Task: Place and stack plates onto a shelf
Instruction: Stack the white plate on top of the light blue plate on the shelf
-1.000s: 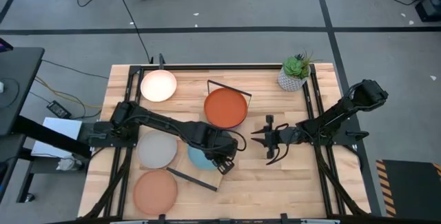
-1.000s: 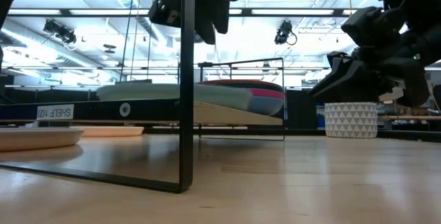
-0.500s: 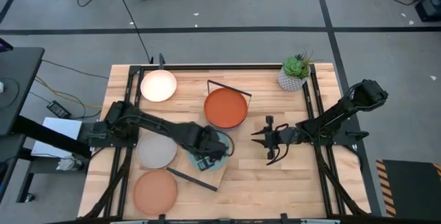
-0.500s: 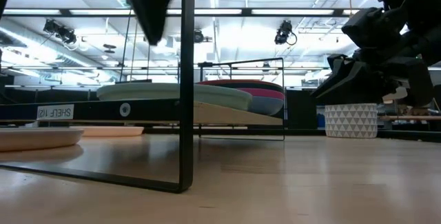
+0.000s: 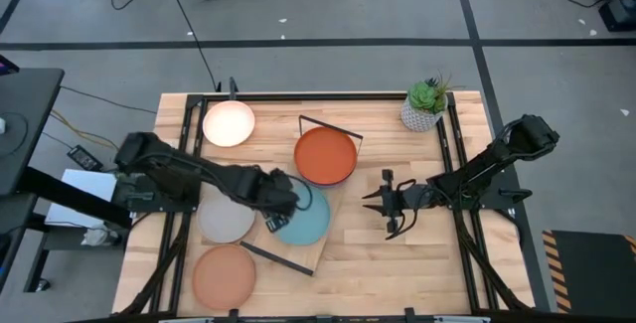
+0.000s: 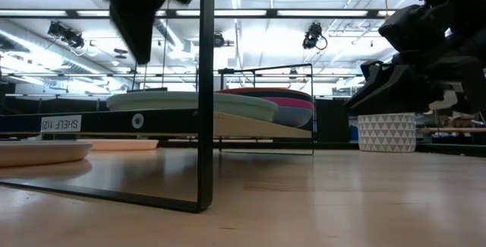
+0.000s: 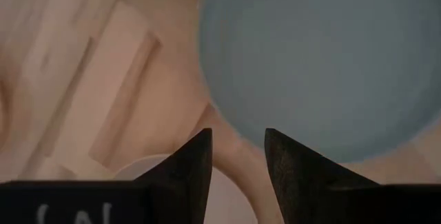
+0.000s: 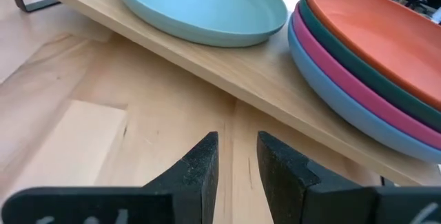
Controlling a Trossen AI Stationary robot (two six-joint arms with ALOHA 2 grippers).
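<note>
The shelf (image 5: 320,196) is a light-wood board set slantwise in the middle of the table, with black wire frames at both ends. On it lie the light blue plate (image 5: 304,216) and a stack with the orange plate (image 5: 325,155) on top of teal, pink and blue (image 8: 358,79). The cream plate (image 5: 229,123), grey plate (image 5: 225,218) and peach plate (image 5: 223,275) lie flat on the tabletop to the left. My left gripper (image 5: 274,202) is open, above the light blue plate's left rim (image 7: 227,107). My right gripper (image 5: 390,204) is open and hovers right of the shelf.
A white plant pot (image 5: 423,112) stands at the table's far right corner. Black rails run along the table's left and right sides. Bare tabletop (image 5: 397,263) lies near and right of the shelf.
My left gripper has drawn back from over the light blue plate toward the table's left, leaving most of the plate uncovered on the shelf. The plate has not moved.
</note>
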